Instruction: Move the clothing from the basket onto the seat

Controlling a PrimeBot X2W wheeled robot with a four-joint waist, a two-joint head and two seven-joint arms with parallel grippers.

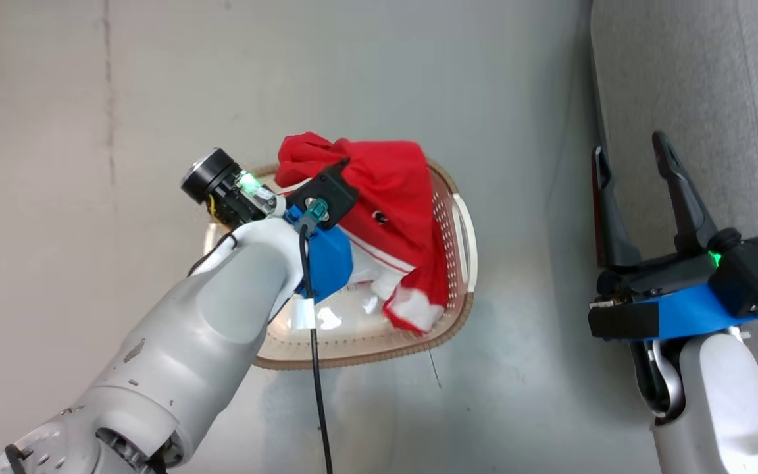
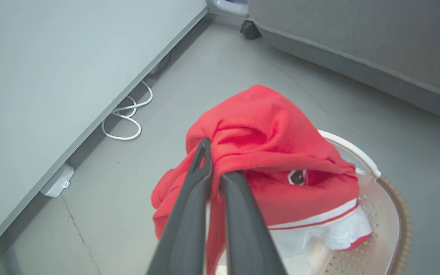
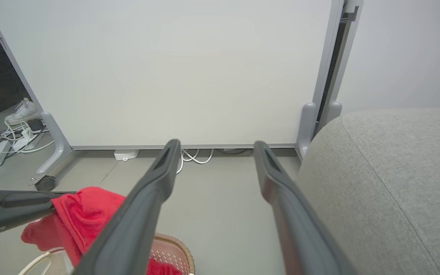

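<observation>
The clothing (image 1: 385, 191) is bright red fabric with white bands and thin stripes at its hem. It hangs bunched above the basket (image 1: 461, 263), a cream perforated tub with a brown rim, and its lower end (image 1: 412, 309) trails inside. My left gripper (image 2: 216, 164) is shut on the top fold of the clothing (image 2: 266, 126). My right gripper (image 1: 635, 164) stands open and empty at the right, against the edge of the grey seat (image 1: 714, 79). In the right wrist view the open right gripper (image 3: 216, 145) points at the wall, with the seat (image 3: 388, 183) to its right and the clothing (image 3: 82, 210) at lower left.
Grey floor surrounds the basket. A white panel runs along the floor, with a looped white cable (image 2: 128, 118) and a small white box (image 2: 57, 181) at its foot. A caster (image 2: 248, 29) sits by the seat's base. A shoe (image 3: 21, 110) and cables lie at far left.
</observation>
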